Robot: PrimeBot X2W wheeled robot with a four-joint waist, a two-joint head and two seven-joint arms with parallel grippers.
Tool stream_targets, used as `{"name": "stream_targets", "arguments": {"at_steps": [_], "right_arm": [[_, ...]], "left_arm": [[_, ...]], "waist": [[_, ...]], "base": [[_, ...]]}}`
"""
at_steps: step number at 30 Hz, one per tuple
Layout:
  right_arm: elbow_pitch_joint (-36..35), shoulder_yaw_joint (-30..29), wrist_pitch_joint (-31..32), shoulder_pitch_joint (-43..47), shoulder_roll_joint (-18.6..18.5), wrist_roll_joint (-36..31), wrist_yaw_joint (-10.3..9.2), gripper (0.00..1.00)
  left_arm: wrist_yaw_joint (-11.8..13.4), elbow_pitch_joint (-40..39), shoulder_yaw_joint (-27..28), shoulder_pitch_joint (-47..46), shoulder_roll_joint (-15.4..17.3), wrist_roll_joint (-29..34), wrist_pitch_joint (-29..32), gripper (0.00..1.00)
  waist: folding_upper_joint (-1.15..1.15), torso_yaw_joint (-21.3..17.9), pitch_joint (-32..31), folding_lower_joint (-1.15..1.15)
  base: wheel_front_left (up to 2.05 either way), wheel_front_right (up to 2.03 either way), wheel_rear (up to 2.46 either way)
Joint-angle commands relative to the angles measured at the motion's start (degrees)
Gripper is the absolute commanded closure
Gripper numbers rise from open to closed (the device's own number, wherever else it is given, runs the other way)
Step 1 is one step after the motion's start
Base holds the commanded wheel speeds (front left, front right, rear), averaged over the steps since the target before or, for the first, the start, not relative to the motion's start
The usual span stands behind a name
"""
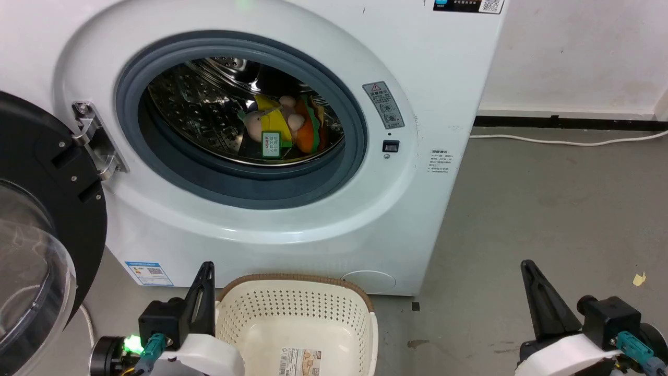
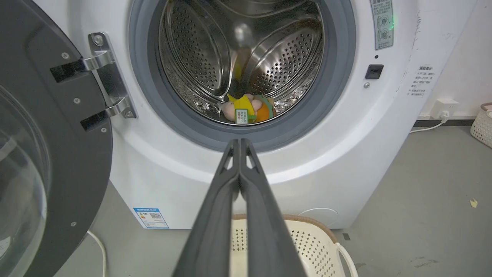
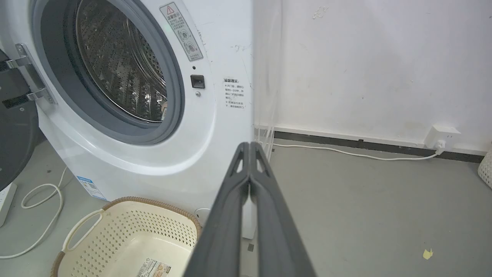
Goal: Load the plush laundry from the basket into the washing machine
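The plush laundry (image 1: 284,130) lies inside the steel drum of the washing machine (image 1: 292,219), its pink doll, yellow parts, green tag and orange bun showing through the porthole; it shows too in the left wrist view (image 2: 248,109). The cream basket (image 1: 297,324) stands on the floor before the washer, holding nothing but its barcode sticker. My left gripper (image 1: 209,265) is shut just left of the basket, its fingers (image 2: 230,181) pressed together with nothing between them. My right gripper (image 1: 526,263) is shut too, off to the right over the floor, far from the basket (image 3: 130,238).
The washer's black-rimmed glass door (image 1: 36,250) stands swung open at the left. A white cable (image 1: 569,140) runs along the wall base on the right. A white cord (image 3: 42,204) loops on the floor left of the washer. Another white basket (image 2: 482,125) sits by the far wall.
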Motion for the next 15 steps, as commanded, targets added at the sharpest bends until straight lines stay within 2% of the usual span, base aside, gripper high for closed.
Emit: {"name": "stream_targets", "arguments": {"at_steps": [1,15], "right_arm": [[-0.3,0.1,0.2,-0.8,0.0,-0.4,-0.02,1.00],[-0.5,0.3,1.9,-1.1,0.0,-1.5,-0.03,1.00]], "left_arm": [[-0.3,-0.4,0.3,0.0,-0.1,0.5,0.2,1.00],[-0.8,-1.3,1.3,0.0,-0.7,1.5,1.9,1.00]], "waist": [[0.00,0.0,0.0,0.00],[0.00,0.0,-0.4,0.00]], "base": [[0.00,0.00,0.00],[0.00,0.00,0.00]]}}
